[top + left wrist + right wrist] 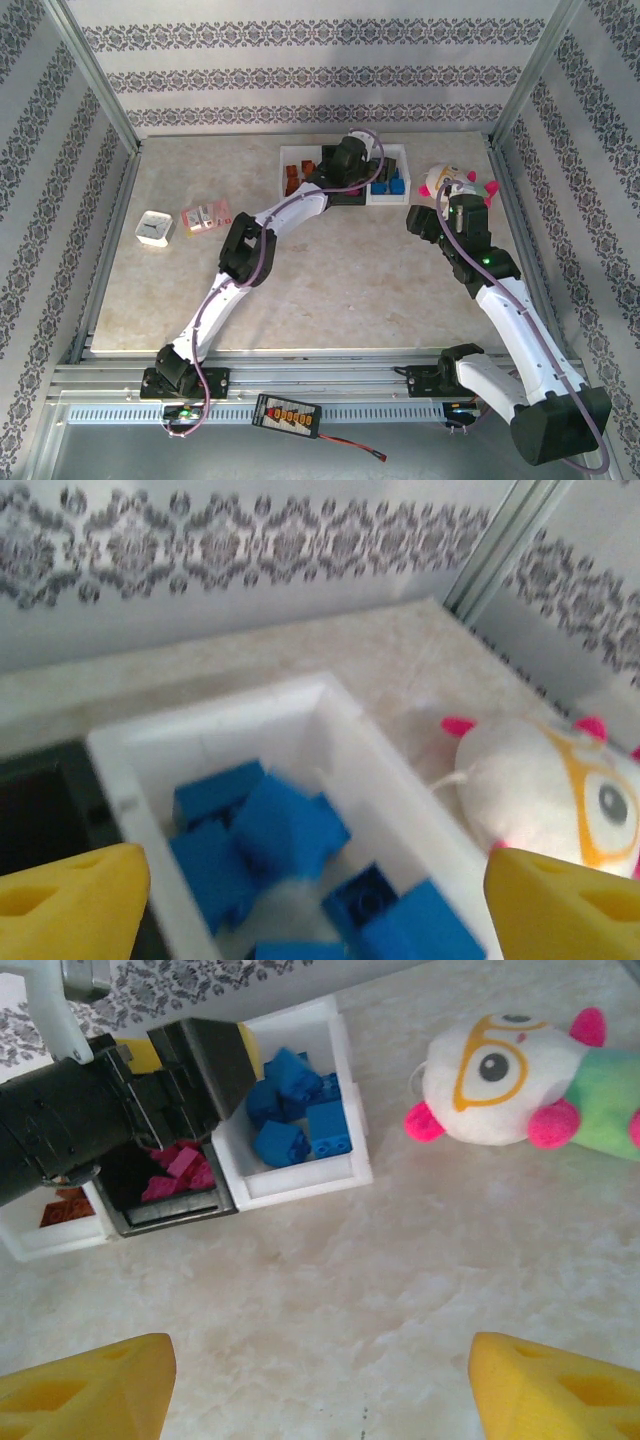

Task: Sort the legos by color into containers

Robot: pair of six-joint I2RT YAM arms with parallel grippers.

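i am holding my left claw out over the row of three bins at the far side of the counter. it is standing released, its yellow fingertips spread wide with nothing between them. below it the right-hand white bin is holding a heap of blue bricks, all lying inside its walls. the black bin in the middle is sitting right against that bin's side with pink bricks in it, partly hidden under my left arm. the left-hand white bin at the other end is carrying brown bricks. my right claw is hanging released too, fingers wide apart over bare counter, near the bins but apart from them and gripping nothing. a plush toy with pink limbs is lying on the counter just beside the right-hand white bin. well off to the left, a small white box and a flat pink packet are lying side by side.
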